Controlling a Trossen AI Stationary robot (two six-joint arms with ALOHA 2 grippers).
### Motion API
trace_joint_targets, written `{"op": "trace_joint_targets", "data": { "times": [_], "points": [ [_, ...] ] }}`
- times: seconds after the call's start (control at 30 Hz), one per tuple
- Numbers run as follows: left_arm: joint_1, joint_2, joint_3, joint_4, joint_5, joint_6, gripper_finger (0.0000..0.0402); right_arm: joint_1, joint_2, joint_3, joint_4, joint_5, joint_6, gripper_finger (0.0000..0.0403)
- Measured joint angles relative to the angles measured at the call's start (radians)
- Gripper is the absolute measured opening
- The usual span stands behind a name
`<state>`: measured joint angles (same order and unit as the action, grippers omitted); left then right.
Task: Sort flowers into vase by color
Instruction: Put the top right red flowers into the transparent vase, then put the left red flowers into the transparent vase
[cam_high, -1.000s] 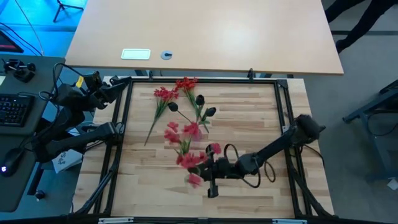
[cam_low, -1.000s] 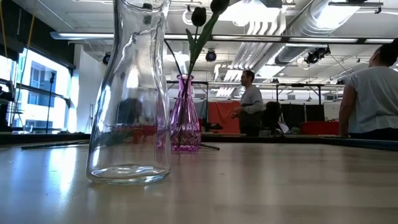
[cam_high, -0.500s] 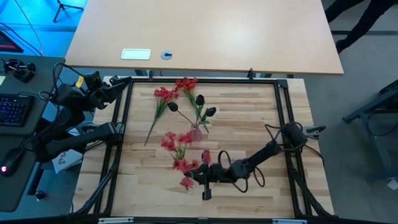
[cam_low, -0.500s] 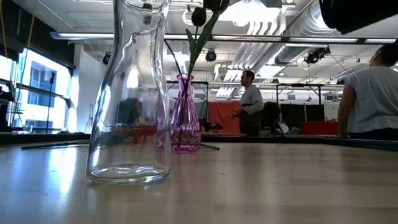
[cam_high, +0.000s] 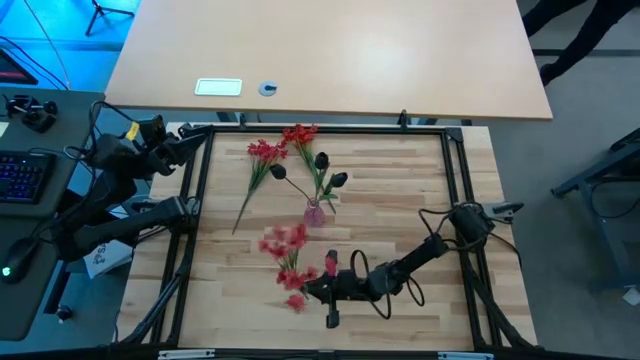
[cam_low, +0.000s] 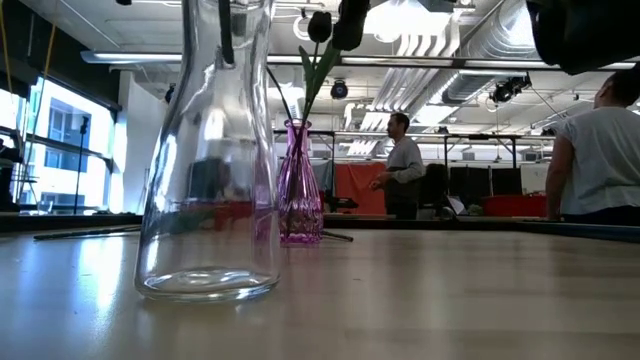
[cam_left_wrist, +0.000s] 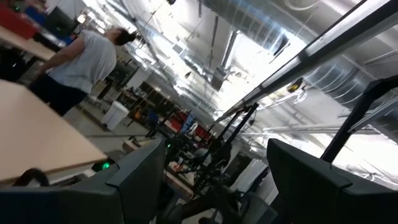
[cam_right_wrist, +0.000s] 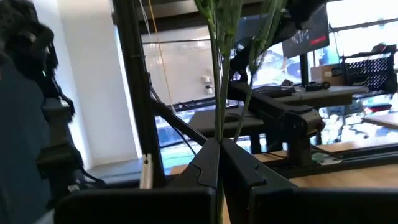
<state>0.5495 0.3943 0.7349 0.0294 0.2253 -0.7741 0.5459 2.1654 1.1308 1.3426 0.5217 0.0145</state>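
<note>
My right gripper (cam_high: 318, 290) is near the table's near edge, shut on a bunch of red flowers (cam_high: 283, 252) whose blossoms spread to its left. Low down, the clear glass vase (cam_low: 208, 150) stands close to the camera, with a thin dark strip (cam_low: 227, 30) in its neck. The pink vase (cam_high: 314, 212) (cam_low: 298, 190) stands mid-table with the dark tulips (cam_high: 322, 160) (cam_low: 320, 25) in it. Two more red bunches (cam_high: 263, 152) (cam_high: 299, 133) lie flat at the far side. My left gripper (cam_high: 185, 142) waits, open, beyond the frame's left rail. My right gripper pinches the red bunch's green stems (cam_right_wrist: 217, 127) between its two shut fingers (cam_right_wrist: 239, 168). The stems run across the fingers and rise upright past them. The arm reaches in low from the table's right. The bunch is lifted clear of the table.
A black metal frame (cam_high: 198, 200) borders the wooden work surface. Bare wood lies to the right of the pink vase and along the near left corner. A pale table (cam_high: 330, 60) stands beyond the far rail. People (cam_low: 405, 165) move in the room behind.
My right gripper has moved down and slightly toward the table's near edge, staying shut and carrying the red bunch. In the low view a dark strip has appeared inside the clear vase's neck, and the vase has shifted slightly.
</note>
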Motion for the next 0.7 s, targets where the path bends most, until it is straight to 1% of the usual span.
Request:
{"op": "trace_joint_targets", "data": {
  "times": [0.07,0.23,0.37,0.43,0.5,0.6,0.7],
  "points": [
    [0.000,0.000,0.000,-0.022,-0.001,0.000,0.0271,0.012,0.000,0.000,-0.012,0.025,-0.037,0.0000],
    [0.000,0.000,0.000,-0.035,-0.001,0.000,0.0271,0.043,0.000,0.000,-0.015,0.175,-0.051,0.0000],
    [0.000,0.000,0.000,-0.032,-0.007,0.000,0.0271,0.060,0.000,0.000,-0.015,0.277,-0.004,0.0009],
    [0.000,0.000,0.000,-0.033,-0.014,0.000,0.0271,0.066,0.000,0.000,-0.015,0.294,0.035,0.0028],
    [0.000,0.000,0.000,-0.032,-0.021,0.000,0.0271,0.071,-0.001,0.000,-0.015,0.299,0.070,0.0056],
    [0.000,0.000,0.000,-0.032,-0.027,0.000,0.0271,0.078,-0.022,0.000,-0.050,0.299,0.102,0.0108],
    [0.000,0.000,0.000,-0.032,-0.027,0.000,0.0271,0.084,-0.068,0.000,-0.141,0.300,0.100,0.0163]
  ]
}}
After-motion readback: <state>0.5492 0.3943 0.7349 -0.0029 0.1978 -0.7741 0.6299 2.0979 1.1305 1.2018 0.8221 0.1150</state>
